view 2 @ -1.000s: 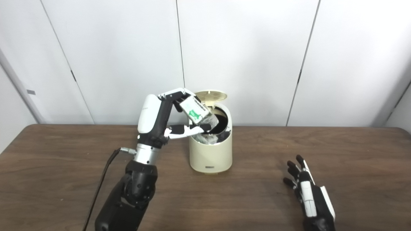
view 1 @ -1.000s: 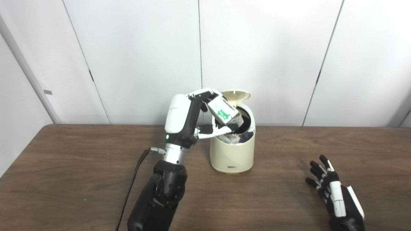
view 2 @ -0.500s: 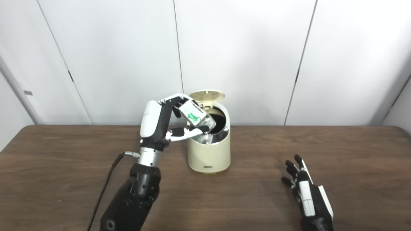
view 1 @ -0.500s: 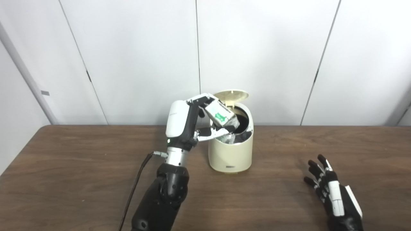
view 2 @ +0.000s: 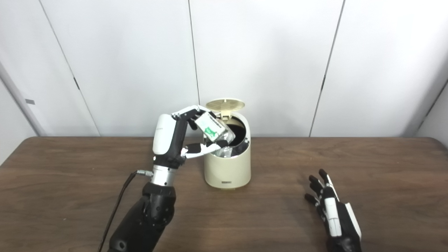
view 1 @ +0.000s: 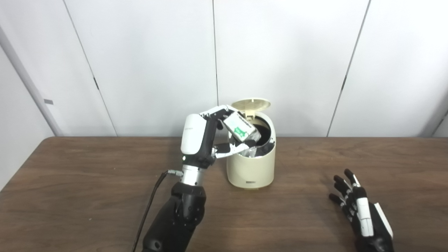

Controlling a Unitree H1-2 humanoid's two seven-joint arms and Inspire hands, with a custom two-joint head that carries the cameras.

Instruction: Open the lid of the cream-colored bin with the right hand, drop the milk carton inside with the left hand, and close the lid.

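The cream-colored bin [view 1: 250,168] stands on the brown table [view 1: 87,189], its round lid [view 1: 251,104] tipped up at the back and its dark mouth showing. My left hand [view 1: 210,136] is shut on the white milk carton [view 1: 241,127] with green print, holding it tilted over the bin's left rim with its lower end at the opening. Crumpled material is visible inside the bin. My right hand [view 1: 362,208] hovers above the table at the lower right, open with fingers spread, well clear of the bin.
White wall panels [view 1: 280,52] rise directly behind the table's far edge. A black cable [view 1: 152,196] runs along my left forearm.
My left hand has moved slightly down with the carton still in its grasp. The camera has shifted a little. My right hand stays still above the table.
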